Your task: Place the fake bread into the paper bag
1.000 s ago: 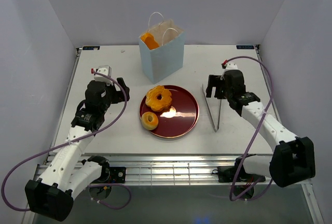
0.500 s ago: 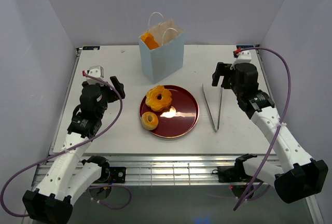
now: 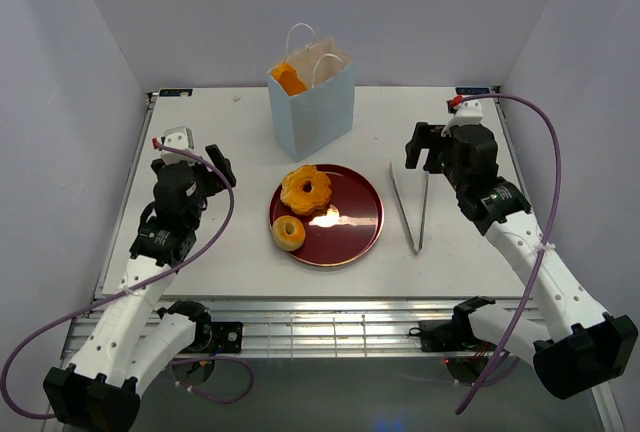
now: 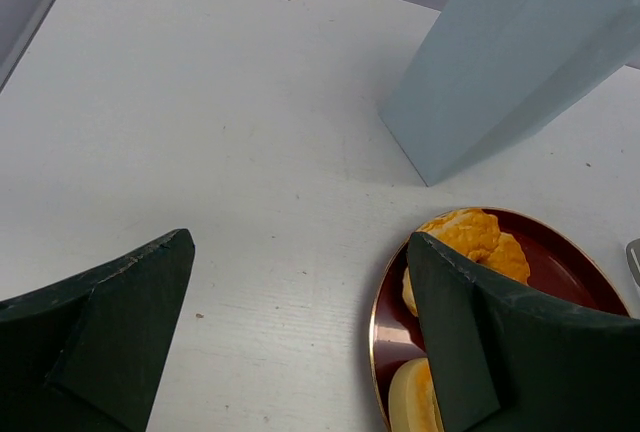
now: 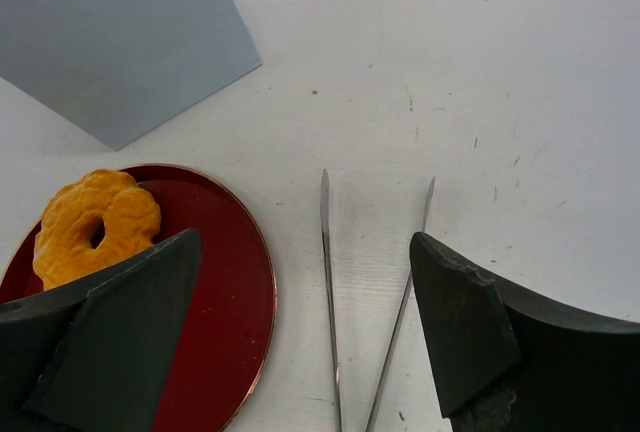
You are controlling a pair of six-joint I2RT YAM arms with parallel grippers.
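White table: paper bag hides all but orange bread tip; left claw, right claw spread wide, empty.

Behind the plate, the paper bag; on the plate, fake bread; right of it, tongs.

bright, even, diffuse light from above fills the white-walled enclosure. the white bench shows clean and a little washed out toward its far edge. shadows are soft and short, with faint ones hugging the arms and the tongs near the right edge. a white glare patch sits on the glossy red plate in the top view. all three views are sharp. below the bench's near edge the top view falls off into dim grey-green.
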